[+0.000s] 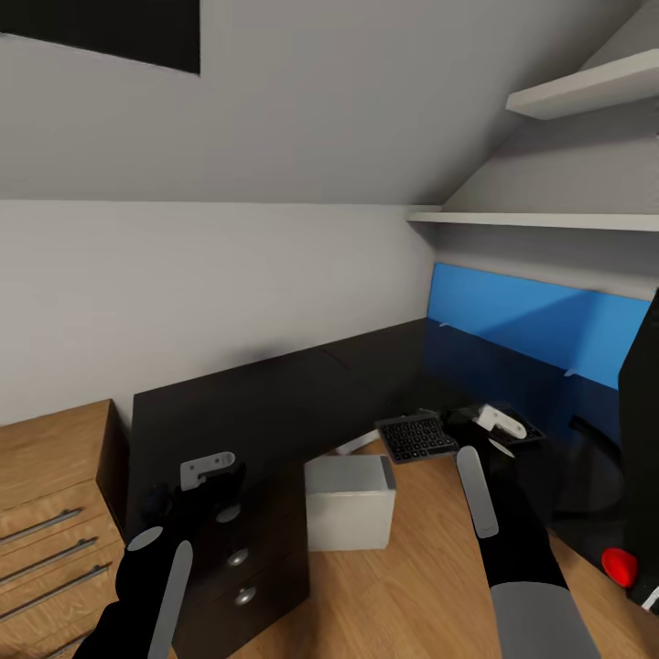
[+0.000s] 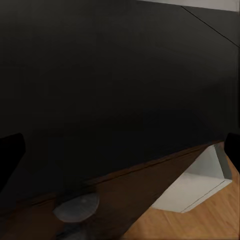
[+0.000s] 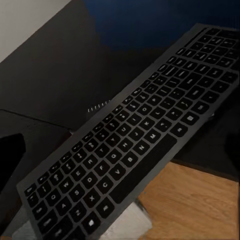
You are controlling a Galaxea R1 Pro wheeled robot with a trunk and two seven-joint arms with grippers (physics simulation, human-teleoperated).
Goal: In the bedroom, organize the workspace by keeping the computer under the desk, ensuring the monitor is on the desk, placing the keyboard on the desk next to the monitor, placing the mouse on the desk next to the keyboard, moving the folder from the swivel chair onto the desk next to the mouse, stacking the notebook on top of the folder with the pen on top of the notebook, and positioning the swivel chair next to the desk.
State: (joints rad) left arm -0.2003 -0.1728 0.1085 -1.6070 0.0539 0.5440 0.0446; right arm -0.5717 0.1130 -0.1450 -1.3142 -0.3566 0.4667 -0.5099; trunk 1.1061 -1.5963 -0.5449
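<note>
Right gripper (image 1: 476, 423) is open over slim grey keyboard with dark keys (image 1: 416, 437) at glossy black L-shaped desk (image 1: 275, 394), probably for set-down beside black monitor (image 1: 641, 430) at desk's right end. Left gripper (image 1: 209, 476) hovers over desk's near edge; jaw gap unclear, nothing seen held. Light-grey box-shaped computer tower (image 1: 348, 502) sits on wooden floor beside desk's drawers, partly beneath desktop.

Pale grey walls (image 1: 210, 265) meet a sloped ceiling (image 1: 302, 101) above a wooden floor (image 1: 412, 586), with a light wooden dresser (image 1: 50, 494), two white shelves (image 1: 549, 220) and a blue panel (image 1: 540, 320).
</note>
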